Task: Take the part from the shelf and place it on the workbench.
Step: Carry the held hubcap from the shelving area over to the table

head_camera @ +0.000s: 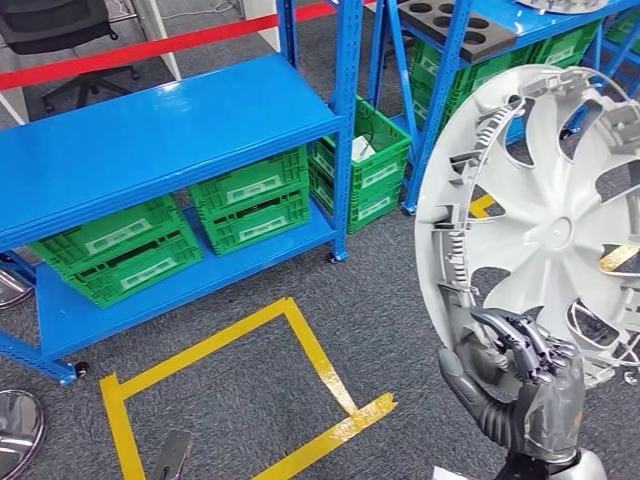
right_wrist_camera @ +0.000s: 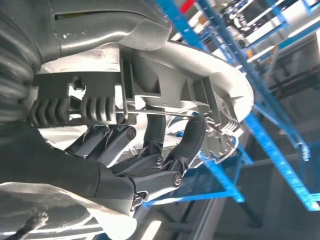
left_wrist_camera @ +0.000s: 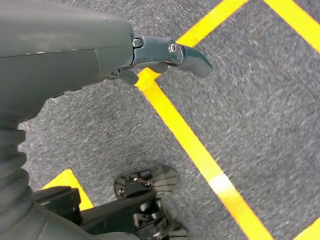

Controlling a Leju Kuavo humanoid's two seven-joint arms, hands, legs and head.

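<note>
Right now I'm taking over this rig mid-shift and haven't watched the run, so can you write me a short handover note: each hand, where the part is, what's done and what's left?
Right hand: holds the round silver plastic wheel cover by its lower rim, upright and raised, its ribbed back towards the head camera; its fingers hook over the rim.
Left hand: holds nothing, hanging over grey carpet with yellow floor tape.
Done: the part is in hand, clear of the shelves.
Left: carry it to the workbench and set it down. The long blue metal rack with green plastic crates stands ahead-left.
</note>
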